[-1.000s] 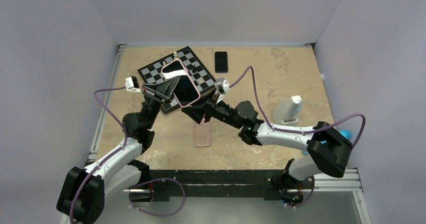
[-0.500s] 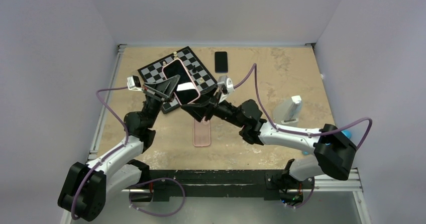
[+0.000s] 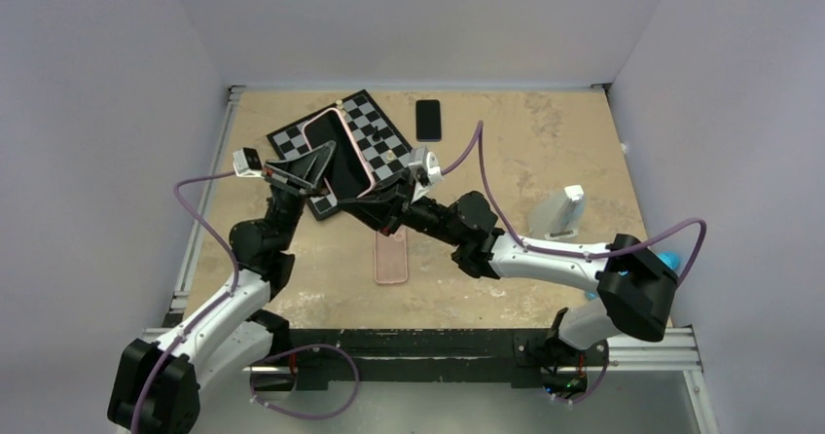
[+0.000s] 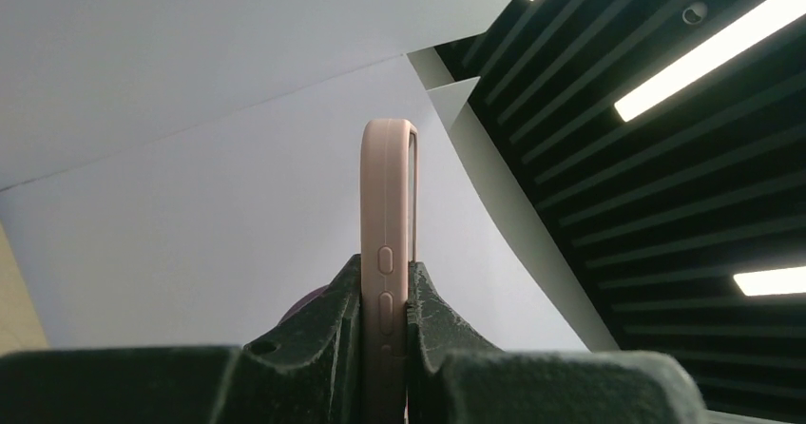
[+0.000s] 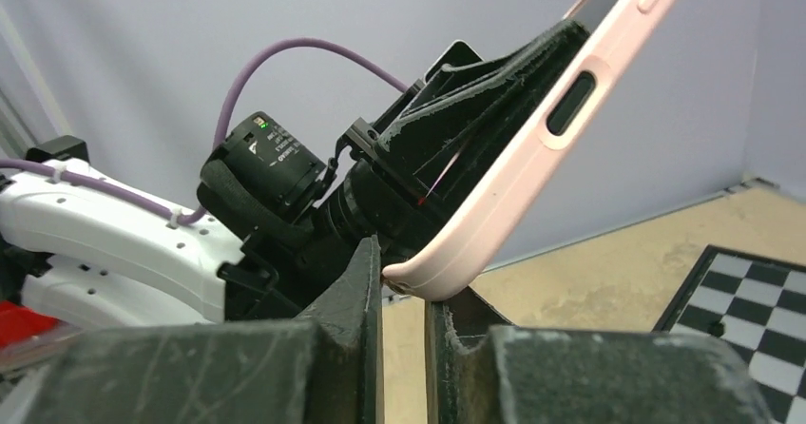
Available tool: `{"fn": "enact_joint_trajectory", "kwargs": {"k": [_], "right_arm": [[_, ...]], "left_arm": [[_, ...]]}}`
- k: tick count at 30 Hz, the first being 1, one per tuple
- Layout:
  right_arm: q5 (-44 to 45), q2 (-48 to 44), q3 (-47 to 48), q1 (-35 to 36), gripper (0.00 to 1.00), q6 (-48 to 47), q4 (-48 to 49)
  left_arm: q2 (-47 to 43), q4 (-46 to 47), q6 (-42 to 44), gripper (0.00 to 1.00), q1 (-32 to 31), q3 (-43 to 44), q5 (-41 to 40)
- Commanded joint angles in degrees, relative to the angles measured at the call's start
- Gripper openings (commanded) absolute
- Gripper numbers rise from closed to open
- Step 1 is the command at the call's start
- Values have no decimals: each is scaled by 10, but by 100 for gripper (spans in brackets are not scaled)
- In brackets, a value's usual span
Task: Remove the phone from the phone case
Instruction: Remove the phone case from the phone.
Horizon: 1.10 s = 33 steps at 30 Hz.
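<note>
A phone point(image 3: 337, 152) with a dark screen sits in a pink phone case point(image 4: 385, 205) and is held in the air above the chessboard. My left gripper point(image 4: 385, 270) is shut on the case's long side, right at the side buttons. In the right wrist view the case point(image 5: 532, 148) slants up to the right, its lower corner wedged at the tips of my right gripper point(image 5: 403, 274). Those jaws stand nearly together, pinching that corner. From above, the right gripper point(image 3: 385, 200) meets the case from the right and the left gripper point(image 3: 304, 169) from the left.
A chessboard point(image 3: 375, 127) with a few pieces lies under the held phone. To the right of it lies a bare black phone point(image 3: 428, 120). A second pink case point(image 3: 391, 259) lies flat near the table's middle. A grey stand point(image 3: 561, 215) is at the right.
My right gripper has closed from half open onto the case's lower corner. The held phone has risen a little, and both arms have moved with it.
</note>
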Motion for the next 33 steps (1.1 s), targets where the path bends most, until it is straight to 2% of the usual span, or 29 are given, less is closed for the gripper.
{"fn": "enact_joint_trajectory", "kwargs": {"k": [1, 5, 11, 14, 22, 26, 30, 33], "right_arm": [[94, 30, -12, -14, 0, -206, -41], [93, 28, -6, -18, 0, -278, -67], [103, 11, -14, -29, 0, -328, -88], [85, 2, -36, -42, 0, -307, -70], [55, -37, -79, -43, 0, -240, -56], [-15, -65, -42, -51, 0, -160, -180], [-101, -104, -11, -51, 38, -51, -309], [-156, -155, -37, -51, 68, 26, -303]], "left_arm": [[-63, -69, -105, 0, -11, 49, 62], [-98, -141, -119, 0, -11, 59, 100], [-127, -142, -110, 0, -11, 60, 111], [-137, -153, -90, 0, -11, 59, 110], [-103, -93, -87, 0, -11, 44, 111], [-102, -94, -64, 0, -9, 44, 116], [-121, -176, 35, 0, -4, 70, 142], [-132, -261, 117, 0, -2, 97, 159]]}}
